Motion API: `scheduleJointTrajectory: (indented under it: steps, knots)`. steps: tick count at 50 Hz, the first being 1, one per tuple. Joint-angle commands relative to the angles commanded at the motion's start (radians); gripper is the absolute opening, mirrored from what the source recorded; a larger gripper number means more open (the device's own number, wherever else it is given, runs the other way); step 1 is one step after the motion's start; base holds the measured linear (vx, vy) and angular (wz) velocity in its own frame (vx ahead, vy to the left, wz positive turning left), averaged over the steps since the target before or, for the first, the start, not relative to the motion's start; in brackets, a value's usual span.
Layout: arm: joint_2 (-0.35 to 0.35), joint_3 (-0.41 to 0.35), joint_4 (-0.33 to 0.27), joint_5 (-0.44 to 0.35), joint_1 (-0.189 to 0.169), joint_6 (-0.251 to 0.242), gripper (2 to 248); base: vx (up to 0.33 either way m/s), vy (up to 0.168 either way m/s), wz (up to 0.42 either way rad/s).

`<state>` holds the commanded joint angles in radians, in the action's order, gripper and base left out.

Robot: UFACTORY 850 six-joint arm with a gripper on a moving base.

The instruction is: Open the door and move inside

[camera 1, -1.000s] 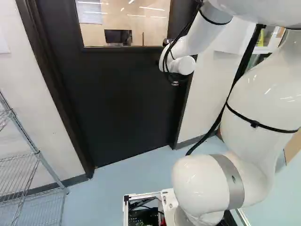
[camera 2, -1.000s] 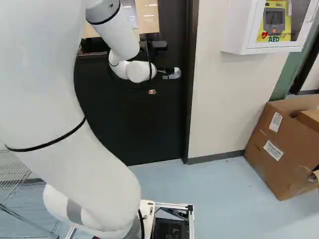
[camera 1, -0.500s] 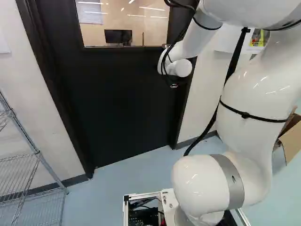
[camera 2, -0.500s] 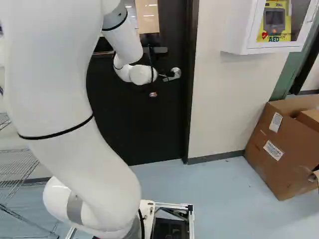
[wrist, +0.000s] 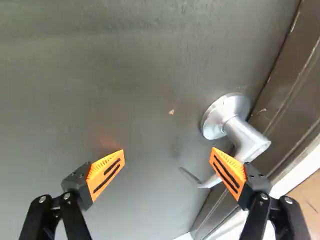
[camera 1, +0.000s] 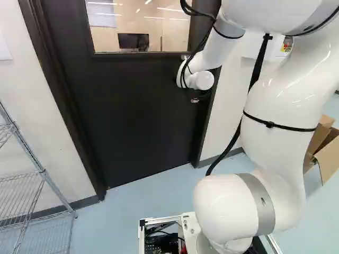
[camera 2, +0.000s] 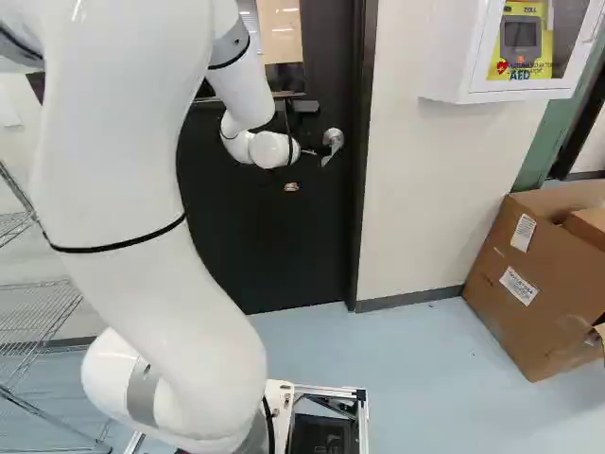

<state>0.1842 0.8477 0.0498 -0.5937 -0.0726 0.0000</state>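
Here's the claw [camera 2: 304, 168], fingers spread wide in front of the closed door [camera 1: 143, 116], one right by the lever handle [camera 2: 332, 142], which slants down near the door's edge!

I've bright base views, with glints on my arm [camera 1: 278, 106]. In my wrist view, the door [wrist: 125, 75] looks lighter, with a faint reddish glow.
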Motion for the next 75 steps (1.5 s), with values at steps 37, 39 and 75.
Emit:
scheduleJointTrajectory:
  steps: [37, 39, 75]
  knots:
    - [0.061, -0.004, 0.000, 0.000, 0.000, 0.000, 247, 0.000, 0.000, 0.000]
    - [0.064, -0.004, 0.000, 0.000, 0.000, 0.000, 247, 0.000, 0.000, 0.000]
    - [0.163, 0.103, 0.295, 0.022, 0.064, 0.000, 247, 0.000, 0.000, 0.000]
